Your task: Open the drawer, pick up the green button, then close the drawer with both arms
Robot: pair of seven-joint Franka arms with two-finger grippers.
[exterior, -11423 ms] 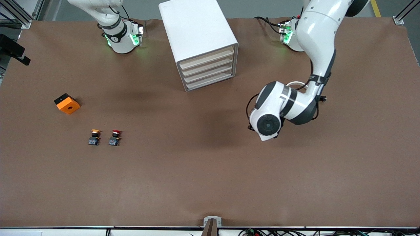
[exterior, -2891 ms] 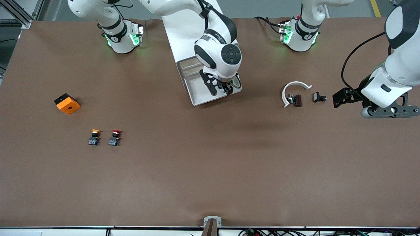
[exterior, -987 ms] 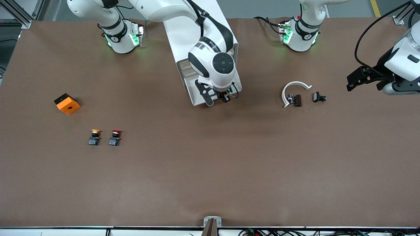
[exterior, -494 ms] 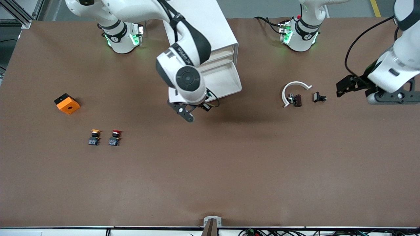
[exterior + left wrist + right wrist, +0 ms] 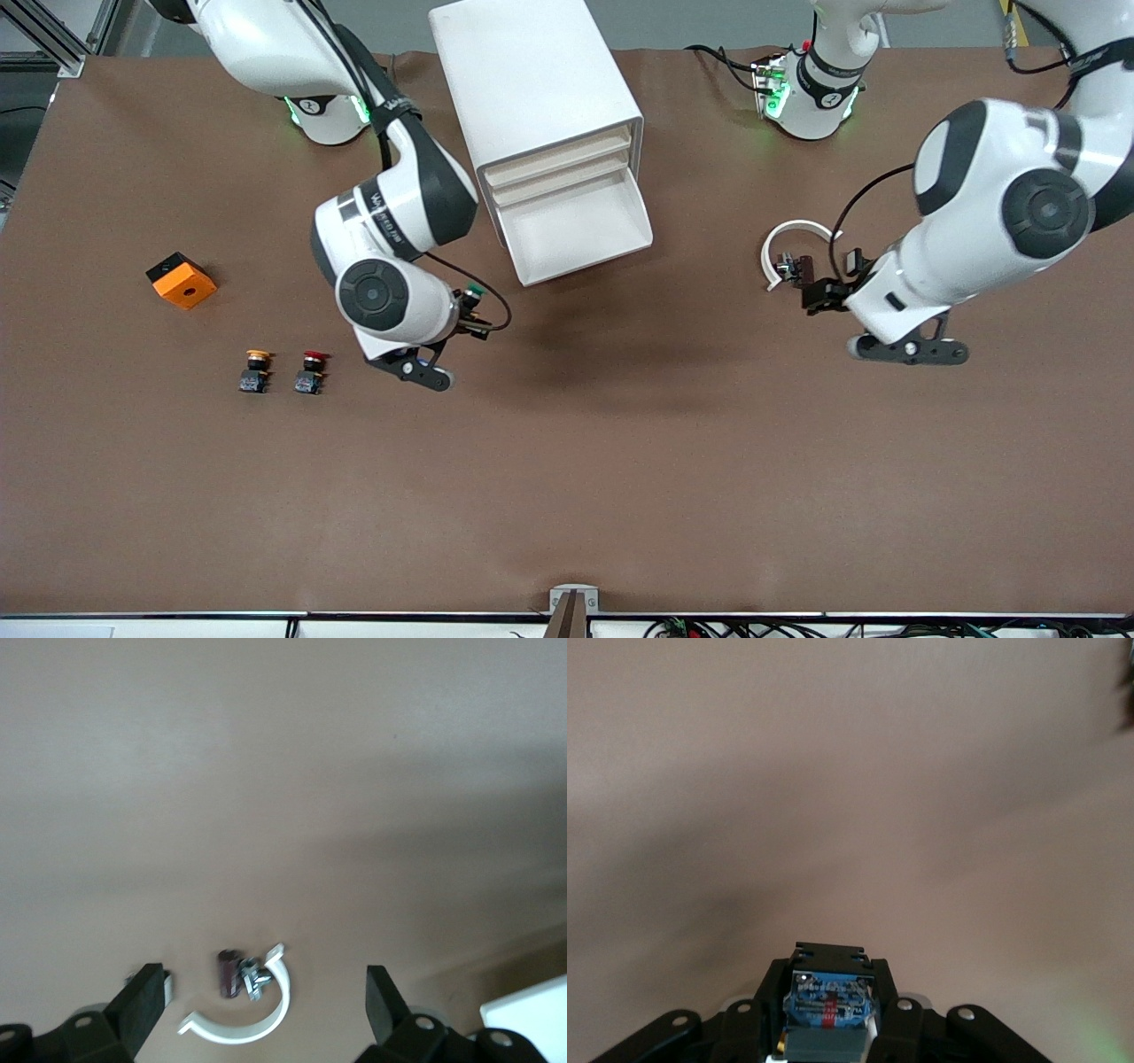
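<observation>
Right gripper [image 5: 467, 306] clamps button [image 5: 829, 1001] (over bare table); left gripper [image 5: 263, 1020] spread wide

Work surface: a wide table [image 5: 620, 461] covered edge to edge in matte brown sheet, slightly rumpled along the edge where the arm bases stand. Lighting from overhead, even; soft dark shadows lie on the brown sheet near the middle. Above that edge, a strip of grey floor [image 5: 700, 22] with a yellow line [image 5: 1014, 22] at one corner. Aluminium frame struts [image 5: 53, 35] stand at the corners. A small metal bracket [image 5: 573, 601] sits at the table edge nearest the front camera, cables [image 5: 726, 627] beside it.
</observation>
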